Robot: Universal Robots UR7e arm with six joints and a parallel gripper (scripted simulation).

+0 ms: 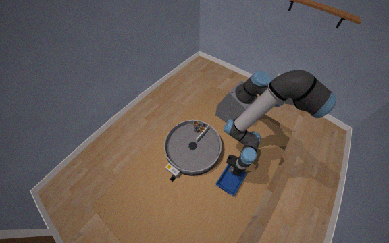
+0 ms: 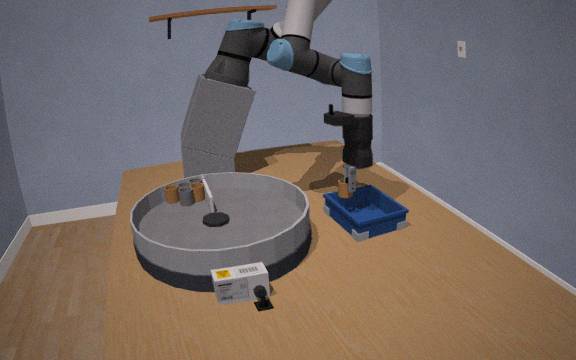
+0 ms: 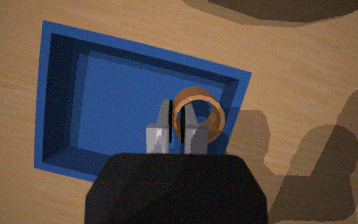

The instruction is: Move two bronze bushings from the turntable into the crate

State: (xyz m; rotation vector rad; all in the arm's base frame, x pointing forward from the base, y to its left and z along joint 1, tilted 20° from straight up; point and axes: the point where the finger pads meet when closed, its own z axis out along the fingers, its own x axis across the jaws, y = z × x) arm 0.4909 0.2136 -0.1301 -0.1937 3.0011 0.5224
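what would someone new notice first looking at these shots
Most likely the gripper, shut on the wall of a bronze bushing and hanging just over the far corner of the blue crate. Next comes the big grey turntable left of the crate, with a small cluster of bronze and grey bushings by its far rim.

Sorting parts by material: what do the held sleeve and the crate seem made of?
Sleeve in the gripper: looks like bronze, with an orange-brown colour and a dull metal sheen. Crate: likely moulded plastic, uniform matte blue with pale corner feet.
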